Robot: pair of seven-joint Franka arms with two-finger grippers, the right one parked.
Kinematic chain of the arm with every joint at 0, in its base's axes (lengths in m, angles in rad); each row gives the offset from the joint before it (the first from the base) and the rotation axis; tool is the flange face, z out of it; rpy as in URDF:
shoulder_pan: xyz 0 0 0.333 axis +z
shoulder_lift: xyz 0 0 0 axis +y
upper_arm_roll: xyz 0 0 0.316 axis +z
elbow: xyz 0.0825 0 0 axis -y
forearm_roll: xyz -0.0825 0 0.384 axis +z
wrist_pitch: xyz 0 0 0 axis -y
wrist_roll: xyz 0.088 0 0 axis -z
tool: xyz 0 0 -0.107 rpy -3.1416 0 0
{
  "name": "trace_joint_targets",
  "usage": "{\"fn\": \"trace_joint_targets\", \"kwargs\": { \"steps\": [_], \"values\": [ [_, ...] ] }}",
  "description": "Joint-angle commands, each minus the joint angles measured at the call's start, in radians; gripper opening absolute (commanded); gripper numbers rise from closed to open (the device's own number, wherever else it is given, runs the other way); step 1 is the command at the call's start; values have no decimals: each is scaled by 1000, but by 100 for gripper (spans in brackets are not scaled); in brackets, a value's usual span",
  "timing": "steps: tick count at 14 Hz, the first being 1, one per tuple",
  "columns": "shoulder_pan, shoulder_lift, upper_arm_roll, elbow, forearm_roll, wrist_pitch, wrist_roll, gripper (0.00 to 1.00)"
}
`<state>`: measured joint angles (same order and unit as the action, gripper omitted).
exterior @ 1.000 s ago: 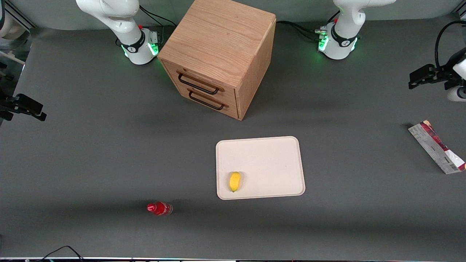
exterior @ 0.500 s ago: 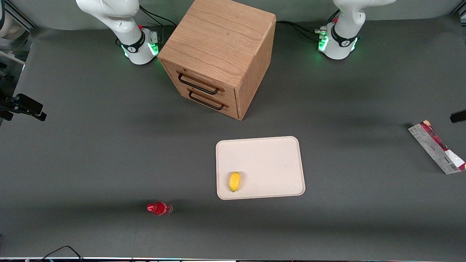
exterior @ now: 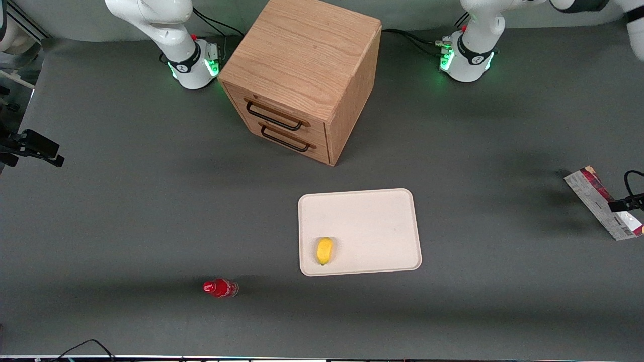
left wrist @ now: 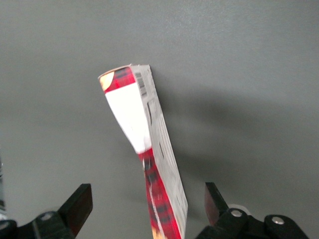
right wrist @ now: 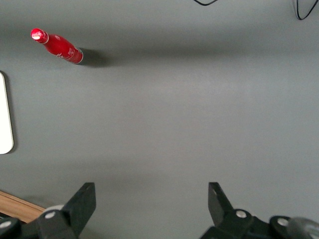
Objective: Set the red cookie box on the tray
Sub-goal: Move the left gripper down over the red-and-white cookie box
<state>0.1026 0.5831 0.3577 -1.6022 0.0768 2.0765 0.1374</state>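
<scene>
The red cookie box [exterior: 591,193] lies flat on the grey table toward the working arm's end, well away from the tray [exterior: 372,221]. The tray is cream-white and sits near the table's middle, closer to the front camera than the cabinet. In the left wrist view my gripper [left wrist: 147,200] hangs open above the red cookie box [left wrist: 162,149], one black finger [left wrist: 79,199] on each side of the box's end, neither touching it. In the front view only a black part of the gripper [exterior: 626,203] shows, over the box.
A yellow fruit [exterior: 324,250] lies on the tray near its front corner. A small red bottle [exterior: 220,288] lies toward the parked arm's end. A wooden drawer cabinet [exterior: 302,75] stands between the arm bases.
The gripper has come toward the front camera along the table's end. It slid out past the view's edge and now shows over the red cookie box. The box has not moved.
</scene>
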Motion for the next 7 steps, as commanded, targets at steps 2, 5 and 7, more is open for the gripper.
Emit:
{"fn": "trace_joint_targets", "kwargs": {
  "steps": [2, 5, 7],
  "values": [
    [9, 84, 23, -33, -64, 170, 77, 100],
    [28, 130, 29, -53, -80, 264, 132, 100],
    [35, 133, 29, -74, -94, 297, 137, 44]
  ]
}}
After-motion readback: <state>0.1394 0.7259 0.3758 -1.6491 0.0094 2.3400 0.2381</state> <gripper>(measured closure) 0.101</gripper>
